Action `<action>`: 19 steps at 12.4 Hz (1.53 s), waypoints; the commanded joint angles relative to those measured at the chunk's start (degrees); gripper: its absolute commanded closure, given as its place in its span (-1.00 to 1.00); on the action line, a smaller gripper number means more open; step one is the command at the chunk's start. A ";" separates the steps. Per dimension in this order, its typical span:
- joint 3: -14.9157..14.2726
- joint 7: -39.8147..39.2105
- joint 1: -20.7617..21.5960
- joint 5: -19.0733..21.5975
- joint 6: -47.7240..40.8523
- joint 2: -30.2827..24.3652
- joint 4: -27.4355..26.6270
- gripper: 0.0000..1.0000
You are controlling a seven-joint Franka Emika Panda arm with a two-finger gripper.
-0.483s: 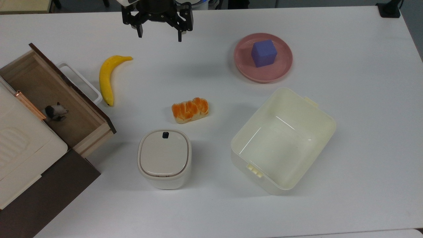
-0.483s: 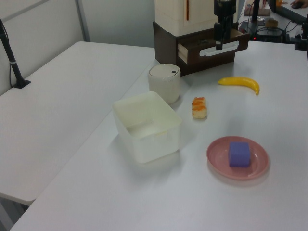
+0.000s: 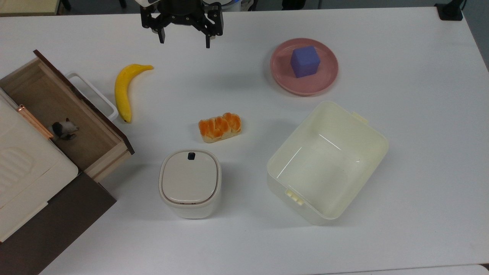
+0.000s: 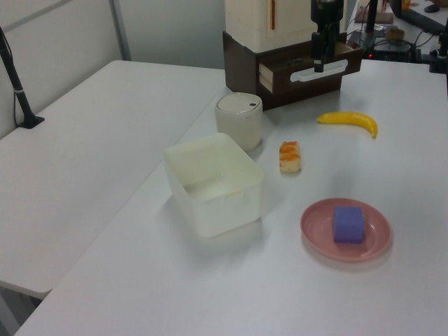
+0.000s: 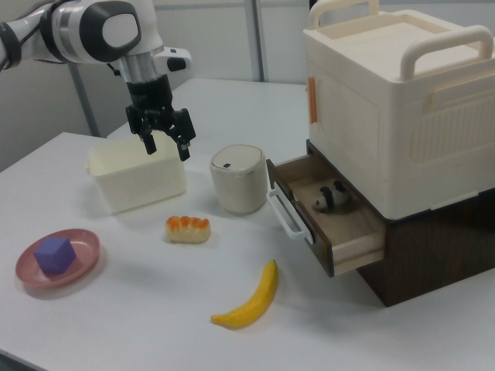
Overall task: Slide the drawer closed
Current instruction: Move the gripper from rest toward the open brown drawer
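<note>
In the top view, the gripper (image 3: 184, 40) hangs at the upper edge of the frame with its two black fingers spread wide and nothing between them, above the white table (image 3: 401, 191). The drawer (image 3: 65, 114) stands pulled out at the left edge, its white loop handle (image 3: 93, 95) facing the banana (image 3: 124, 89) just beside it, and a small black-and-white toy (image 3: 63, 129) lies inside on the wood floor. A bread roll (image 3: 219, 127) sits near the middle, a small white lidded bin (image 3: 190, 183) below it, a cream tub (image 3: 326, 162) to the lower right, and a purple cube (image 3: 304, 61) rests on a pink plate (image 3: 324, 82) at upper right. In the left view, the drawer (image 4: 308, 70) juts from the dark cabinet (image 4: 241, 63) at the top centre of the frame, with the gripper (image 4: 319, 52) in front of it; the fingers overlap there, so their spread cannot be told. In the right view, the gripper (image 5: 165, 147) hovers in the upper left, fingers apart and holding nothing, well apart from the drawer (image 5: 329, 216), which sticks out open at centre right beneath a large cream box (image 5: 394, 100).
</note>
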 commanded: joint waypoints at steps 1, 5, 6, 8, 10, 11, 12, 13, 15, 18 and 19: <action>-0.66 0.25 0.81 -0.01 0.07 -0.45 0.68 -1.00; -0.57 0.87 0.81 0.34 -0.11 -0.45 0.78 -0.90; -0.57 0.43 0.90 0.52 -0.02 -0.45 0.61 -0.58; -0.57 -0.27 0.90 0.52 0.07 -0.45 0.52 0.02; -0.57 -3.60 0.99 0.52 -0.10 -0.45 0.52 0.84; -0.57 -3.96 0.99 0.61 -0.28 -0.45 0.52 1.00; -0.57 -4.05 0.99 0.52 -0.37 -0.45 0.43 1.00; -0.57 -3.97 0.99 0.61 -0.37 -0.45 0.43 1.00; -0.57 -3.53 0.81 0.61 -0.28 -0.36 0.34 1.00; -1.27 -3.18 -1.63 0.61 -0.02 0.69 0.43 1.00; -1.27 -3.18 -3.48 1.22 -0.11 0.87 0.34 1.00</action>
